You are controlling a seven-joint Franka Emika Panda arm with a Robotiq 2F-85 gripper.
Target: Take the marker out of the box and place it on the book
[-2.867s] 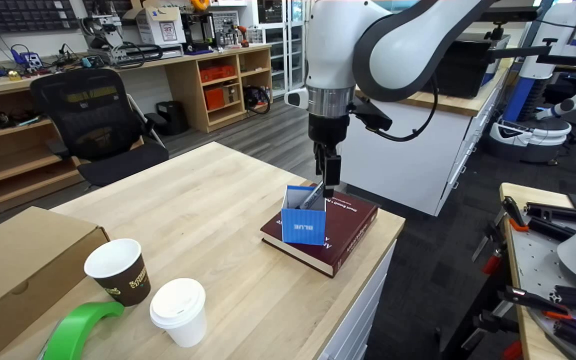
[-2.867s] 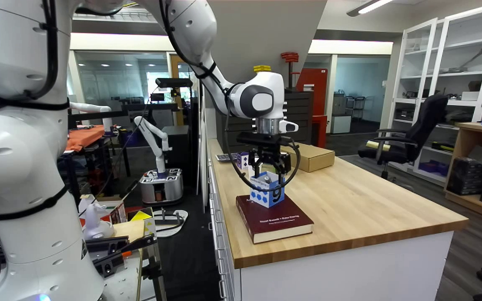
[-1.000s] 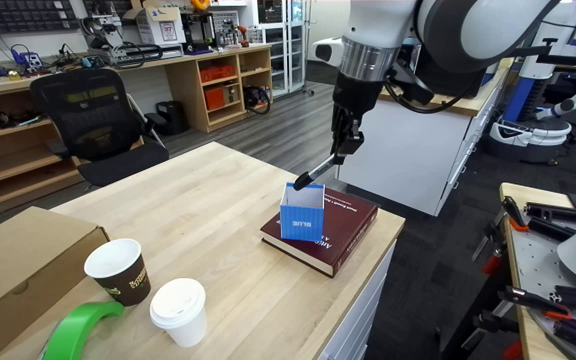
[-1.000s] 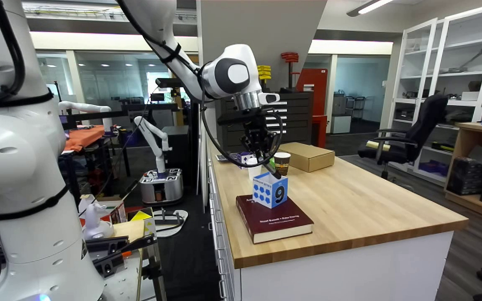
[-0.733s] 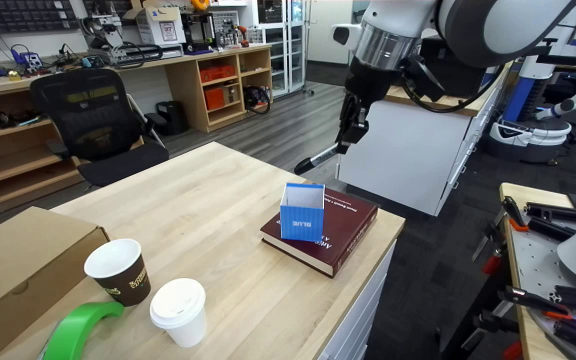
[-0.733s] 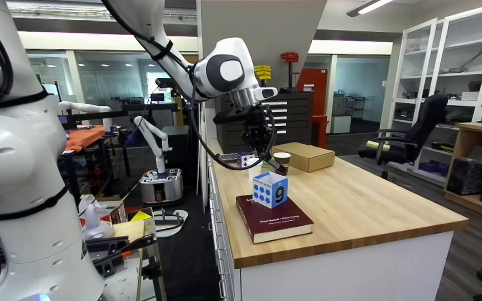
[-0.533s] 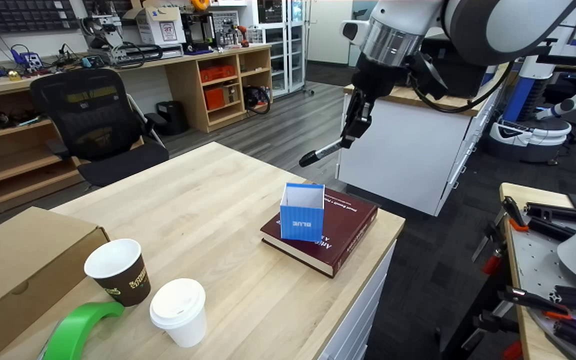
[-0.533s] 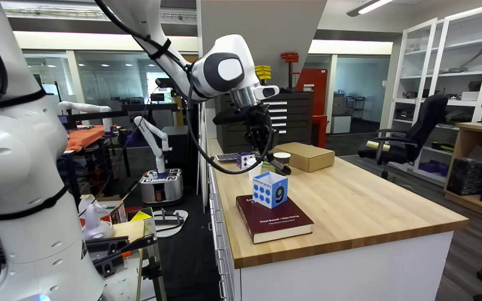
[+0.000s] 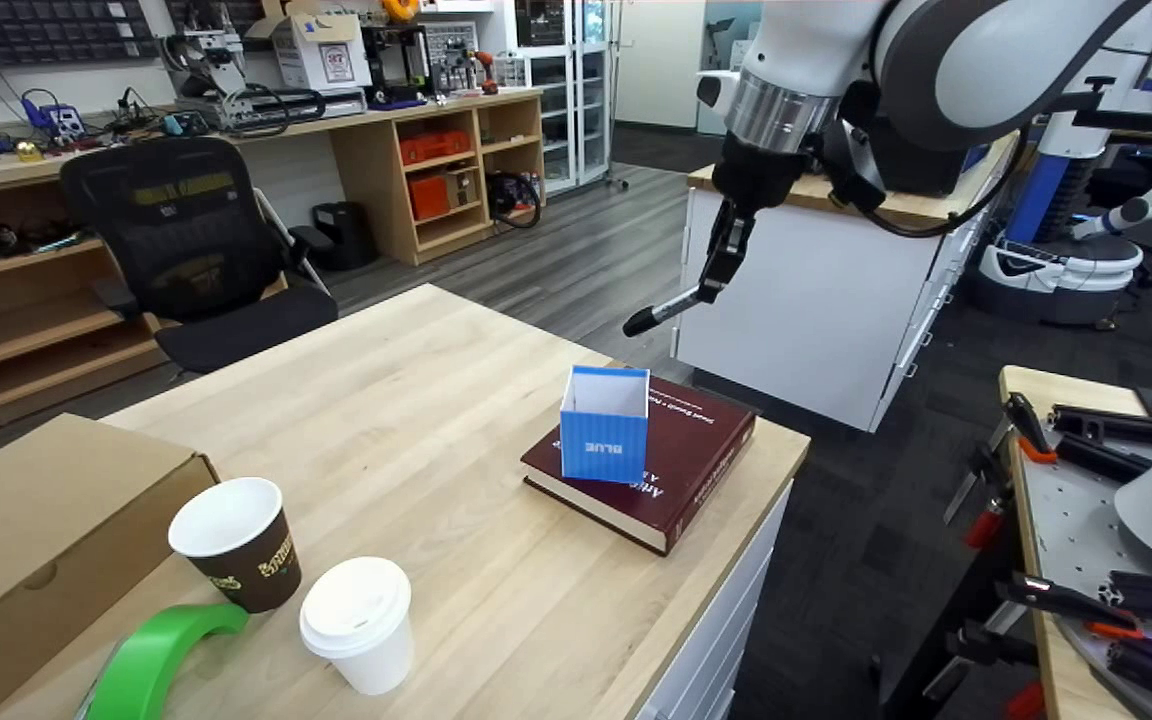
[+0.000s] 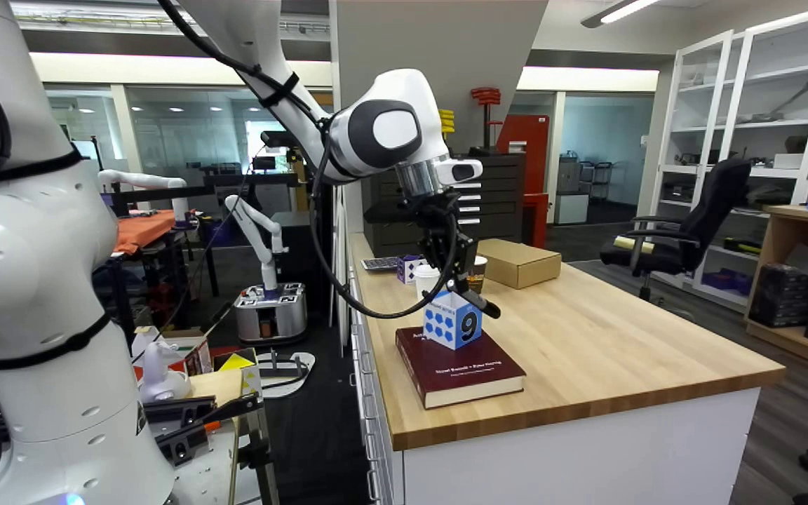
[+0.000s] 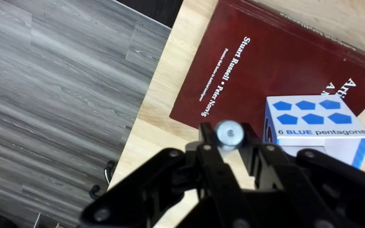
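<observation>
One gripper [image 9: 708,291] clenched on marker [image 9: 663,310]; grip hides part of barrel, and in wrist view we make out only its round end. In exterior view, marker hangs clear of blue box [image 9: 604,446], toward one o'clock, dark end pointing at eight. Box stands upright on book [image 9: 701,440] in both exterior views; box floor we cannot see. Book runs off wrist view at three o'clock, title partly covered by box. Green curved thing [image 9: 151,655], eight o'clock from box, cut by bottom edge.
</observation>
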